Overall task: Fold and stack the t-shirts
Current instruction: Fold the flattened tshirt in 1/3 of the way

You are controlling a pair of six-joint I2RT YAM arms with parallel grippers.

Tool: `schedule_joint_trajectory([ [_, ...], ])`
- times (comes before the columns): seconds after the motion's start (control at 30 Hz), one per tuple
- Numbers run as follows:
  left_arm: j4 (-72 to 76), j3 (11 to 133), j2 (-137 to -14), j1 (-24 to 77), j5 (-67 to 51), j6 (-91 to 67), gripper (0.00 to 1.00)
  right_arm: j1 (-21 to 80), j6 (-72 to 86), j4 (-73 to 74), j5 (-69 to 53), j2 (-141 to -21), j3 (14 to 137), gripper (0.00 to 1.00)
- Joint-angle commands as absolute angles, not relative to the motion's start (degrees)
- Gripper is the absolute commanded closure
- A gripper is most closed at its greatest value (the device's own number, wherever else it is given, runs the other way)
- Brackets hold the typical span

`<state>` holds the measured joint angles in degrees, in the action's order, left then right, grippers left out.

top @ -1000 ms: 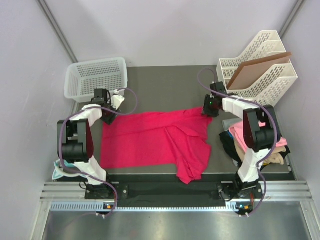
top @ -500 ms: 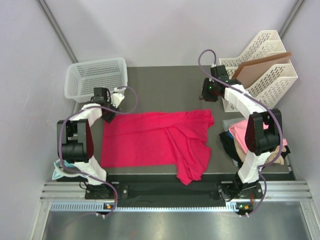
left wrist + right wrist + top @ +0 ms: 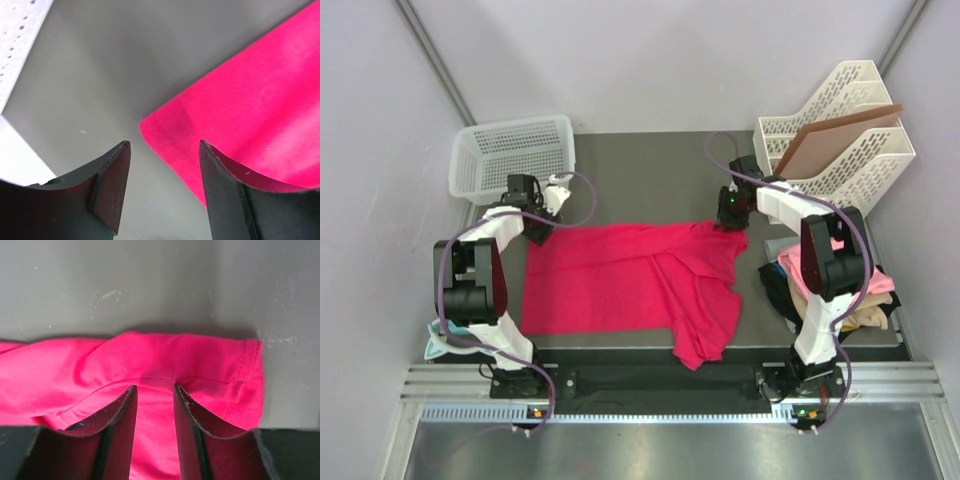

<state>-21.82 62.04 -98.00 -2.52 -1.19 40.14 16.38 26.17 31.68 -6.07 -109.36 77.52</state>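
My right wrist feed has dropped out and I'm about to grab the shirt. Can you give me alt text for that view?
The right gripper, its two dark fingers a narrow gap apart, points down at the far edge of the bright pink shirt, with a stitched hem at the right. Bare grey table lies beyond the cloth.

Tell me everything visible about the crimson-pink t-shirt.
The crimson-pink t-shirt is soft cloth with stitched hems, spread on the grey table. Its left half lies flat; its right half is rumpled, folded over, and droops past the near edge. Its far-left corner lies below the open left hand; the right hand, jaws narrowly parted, is at its far-right edge.
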Motion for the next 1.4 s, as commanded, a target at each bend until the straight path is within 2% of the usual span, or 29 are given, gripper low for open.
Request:
schedule_joint_trajectory([
  [0.0, -24.6, 63.9, -98.0, -2.1, -5.4, 39.2, 0.39, 16.7, 27.1, 28.2, -7.0, -109.0, 76.9, 0.65],
  [0.23, -29.3, 67.2, -105.4, -1.9, -4.9, 38.9, 0.4, 16.9, 26.6, 27.9, -6.2, -110.6, 76.1, 0.66],
  [0.47, -36.5, 76.0, -113.5, -1.9, -4.7, 38.3, 0.42, 16.7, 26.4, 29.3, -5.8, -113.3, 78.2, 0.66],
  [0.6, -34.4, 77.8, -115.4, -1.9, -2.8, 37.2, 0.42, 16.0, 25.8, 30.3, -4.9, -115.7, 80.9, 0.66],
  [0.8, -32.6, 82.3, -119.3, -2.0, -0.5, 35.2, 0.43, 13.4, 26.0, 32.1, -4.0, -119.8, 85.9, 0.71],
  [1.17, -31.6, 90.6, -122.3, -2.0, 3.6, 32.0, 0.45, 9.7, 25.9, 36.6, -3.2, -124.6, 95.1, 0.71],
  [1.3, -31.5, 86.9, -118.9, -1.9, 3.1, 32.3, 0.45, 10.1, 25.1, 35.3, -4.1, -121.0, 91.2, 0.7],
  [1.37, -30.6, 84.5, -115.2, -2.0, 2.7, 32.8, 0.45, 10.2, 25.0, 34.1, -4.6, -119.4, 88.2, 0.66],
])
